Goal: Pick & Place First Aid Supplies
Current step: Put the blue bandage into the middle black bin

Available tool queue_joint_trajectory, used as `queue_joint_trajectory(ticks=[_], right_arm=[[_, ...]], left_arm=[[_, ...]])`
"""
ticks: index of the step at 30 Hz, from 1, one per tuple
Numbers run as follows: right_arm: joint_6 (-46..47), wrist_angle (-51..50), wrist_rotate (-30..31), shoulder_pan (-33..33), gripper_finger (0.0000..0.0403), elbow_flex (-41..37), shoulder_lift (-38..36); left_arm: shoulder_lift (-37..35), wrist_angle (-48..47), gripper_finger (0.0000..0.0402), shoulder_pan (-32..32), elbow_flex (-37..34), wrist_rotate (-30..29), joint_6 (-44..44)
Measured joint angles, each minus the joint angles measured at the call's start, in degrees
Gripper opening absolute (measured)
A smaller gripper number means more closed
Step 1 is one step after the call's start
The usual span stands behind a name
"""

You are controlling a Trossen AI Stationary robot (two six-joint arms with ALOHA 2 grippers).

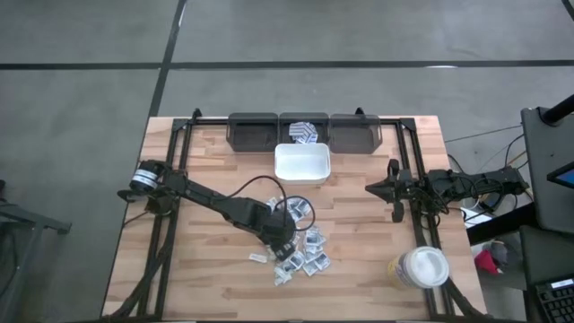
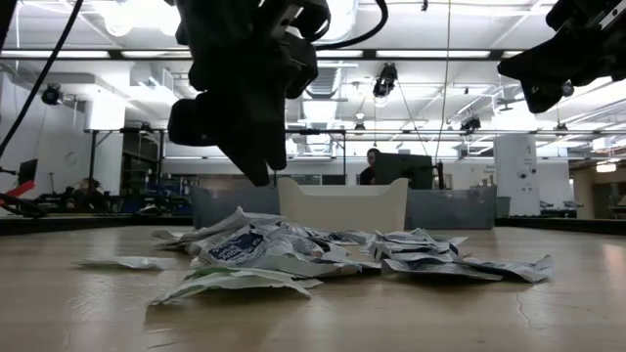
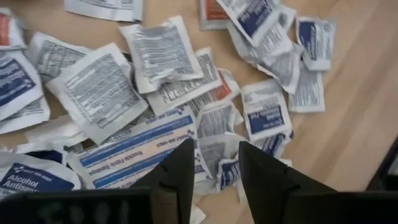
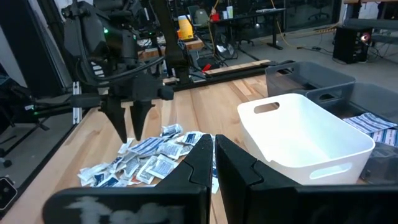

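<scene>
Sachets (image 1: 303, 254) on table (image 1: 215, 287), before white bin (image 1: 302, 165).

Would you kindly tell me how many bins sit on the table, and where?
4: three dark bins in a row along the table's far edge, left, middle and right, and one white bin just in front of the middle one.

Small flat sachets (image 1: 305, 254), white with blue print, are heaped overlapping on the table; some possibly crumpled.
</scene>
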Motion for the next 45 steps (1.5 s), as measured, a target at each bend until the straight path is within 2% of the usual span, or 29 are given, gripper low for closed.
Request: queue_joint_trajectory(ticks=[6, 16, 45], right_arm=[[-0.02, 0.00, 0.00, -0.02, 0.0018, 0.00, 0.00], [-0.06, 0.00, 0.00, 0.00, 0.0018, 0.00, 0.00], [-0.02, 0.06, 0.00, -0.02, 0.0018, 0.00, -0.02]], left_arm=[[0.03, 0.55, 0.0144, 0.00, 0.00, -0.42, -3.57], [0.08, 3.26, 0.0167, -0.07, 0.00, -0.35, -4.77], [3.51, 1.15, 0.0170, -0.35, -0.15, -1.01, -4.66]])
